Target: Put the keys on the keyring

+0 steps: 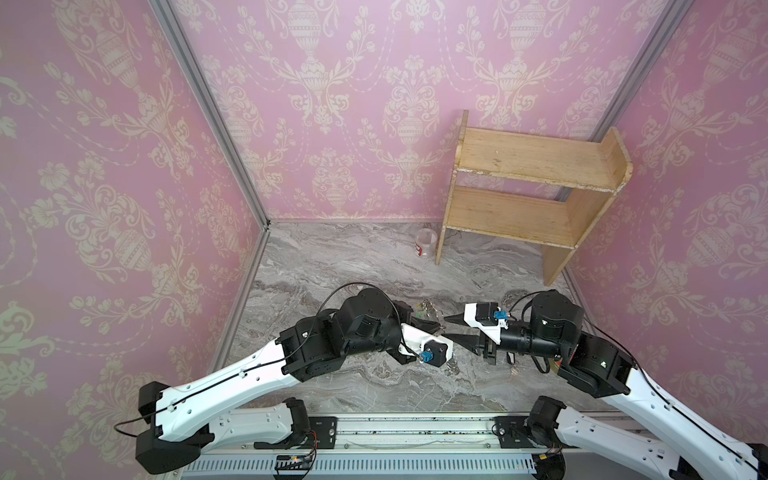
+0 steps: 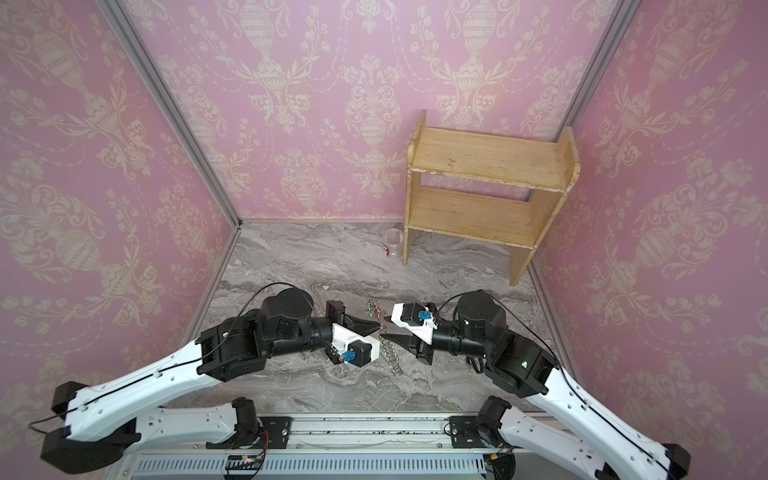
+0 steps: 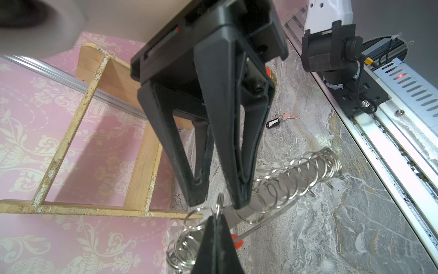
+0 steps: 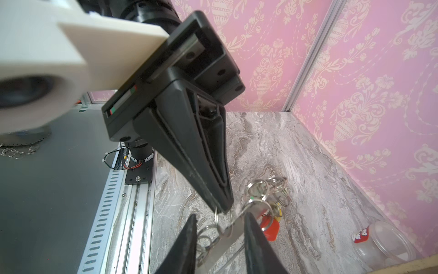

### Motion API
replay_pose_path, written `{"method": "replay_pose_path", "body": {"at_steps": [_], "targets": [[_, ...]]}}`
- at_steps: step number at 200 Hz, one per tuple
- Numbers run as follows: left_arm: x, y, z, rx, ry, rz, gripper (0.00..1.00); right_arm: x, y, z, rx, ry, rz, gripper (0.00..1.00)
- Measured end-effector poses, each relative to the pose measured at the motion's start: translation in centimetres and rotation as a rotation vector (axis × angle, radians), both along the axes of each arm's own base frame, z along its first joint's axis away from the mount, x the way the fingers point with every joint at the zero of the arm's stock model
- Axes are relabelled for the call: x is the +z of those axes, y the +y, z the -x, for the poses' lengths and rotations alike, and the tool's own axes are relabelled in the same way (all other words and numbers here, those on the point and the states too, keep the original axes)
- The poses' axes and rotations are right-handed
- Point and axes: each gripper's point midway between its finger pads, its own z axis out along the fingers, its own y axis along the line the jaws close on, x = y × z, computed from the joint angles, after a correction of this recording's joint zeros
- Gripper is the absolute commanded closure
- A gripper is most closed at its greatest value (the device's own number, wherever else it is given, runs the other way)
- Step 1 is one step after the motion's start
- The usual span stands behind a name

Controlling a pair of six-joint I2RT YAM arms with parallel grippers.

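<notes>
The keyring's silver chain of linked rings [image 3: 305, 170] trails over the marble floor [image 2: 392, 357]. My left gripper [image 3: 216, 217] is shut on one of its rings [image 3: 219, 202] and holds that ring upright above the floor. My right gripper [image 4: 220, 219] is open, its fingers [image 4: 187, 239] either side of that held ring [image 4: 218, 217] and the flat grey strap [image 4: 227, 239]. Both grippers meet tip to tip in both top views, left [image 1: 439, 328] and right [image 2: 383, 327]. Keys with red [image 4: 270, 230], yellow and green tags hang bunched on rings just beyond. A black fob [image 3: 273, 123] with a copper key lies apart.
A wooden two-tier shelf [image 1: 532, 195] stands at the back right with a clear plastic jar [image 1: 424, 243] beside its leg. A red-lidded tin [image 3: 270, 73] shows partly behind my right fingers. Pink walls enclose three sides; the metal rail [image 1: 415, 432] runs along the front.
</notes>
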Motion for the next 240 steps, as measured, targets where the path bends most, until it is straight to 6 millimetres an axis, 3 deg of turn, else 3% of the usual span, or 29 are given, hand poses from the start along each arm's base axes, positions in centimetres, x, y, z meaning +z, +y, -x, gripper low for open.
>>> {"method": "replay_pose_path", "body": {"at_steps": [240], "targets": [[1.0,0.0,0.4,0.015,0.090,0.005,1.00,0.3,0.3,0.1,0.002,-0.050,-0.023,0.95]]}}
